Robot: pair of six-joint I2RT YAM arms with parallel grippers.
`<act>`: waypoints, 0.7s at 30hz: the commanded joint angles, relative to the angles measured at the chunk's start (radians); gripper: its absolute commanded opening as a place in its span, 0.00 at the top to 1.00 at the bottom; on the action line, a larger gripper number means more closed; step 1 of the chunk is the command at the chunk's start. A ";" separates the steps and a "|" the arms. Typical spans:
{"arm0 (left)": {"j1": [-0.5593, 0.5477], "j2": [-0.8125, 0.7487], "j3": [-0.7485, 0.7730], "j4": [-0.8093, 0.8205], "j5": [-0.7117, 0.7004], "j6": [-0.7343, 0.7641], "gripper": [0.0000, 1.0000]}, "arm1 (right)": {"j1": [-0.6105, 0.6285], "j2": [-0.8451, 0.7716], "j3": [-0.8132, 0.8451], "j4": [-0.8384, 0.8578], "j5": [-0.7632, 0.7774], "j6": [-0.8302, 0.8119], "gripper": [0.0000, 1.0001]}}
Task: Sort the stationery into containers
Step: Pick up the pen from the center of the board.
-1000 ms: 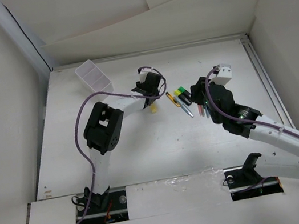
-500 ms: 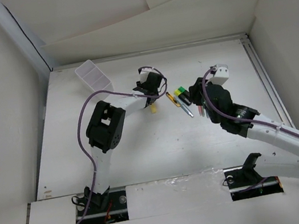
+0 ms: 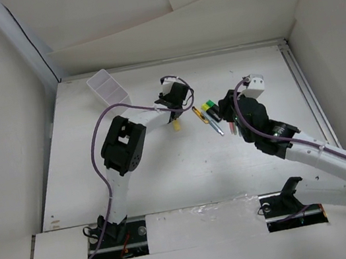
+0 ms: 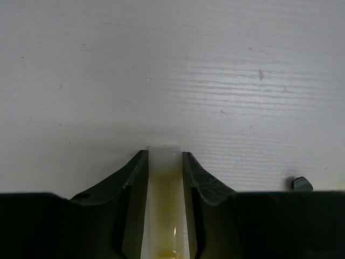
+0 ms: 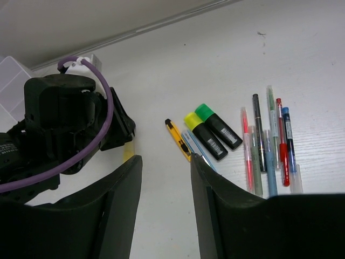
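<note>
The white tray (image 3: 109, 90) sits at the far left corner of the desk (image 3: 168, 177), its long axis slanting from far-left to near-right, exactly where it stood a second ago. To its right, the left gripper (image 4: 164, 154) has its jaws clamped on a pale yellow item (image 4: 164, 189), the gap narrower than before. Further right, the right gripper (image 5: 164, 162) hovers beside the row of pens (image 5: 269, 151) with its jaws apart around nothing, having edged slightly left.

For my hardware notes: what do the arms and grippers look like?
Both the left arm and right arm have white links with bulky black joint housings, and a purple cable loops along each. Each wrist carries a white camera block. The left gripper and right gripper have plain black tapered fingers.
</note>
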 commanded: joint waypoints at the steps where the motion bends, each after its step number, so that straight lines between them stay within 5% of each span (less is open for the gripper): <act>1: 0.002 -0.052 0.015 -0.001 -0.006 0.007 0.98 | -0.006 0.004 0.004 0.040 -0.009 -0.010 0.53; 14: 0.145 -0.312 -0.098 0.076 0.133 -0.083 1.00 | -0.006 -0.023 0.004 0.040 -0.009 -0.010 0.53; 21: 0.218 -0.351 0.012 0.027 -0.010 -0.116 1.00 | -0.006 -0.041 0.004 0.040 -0.020 -0.010 0.53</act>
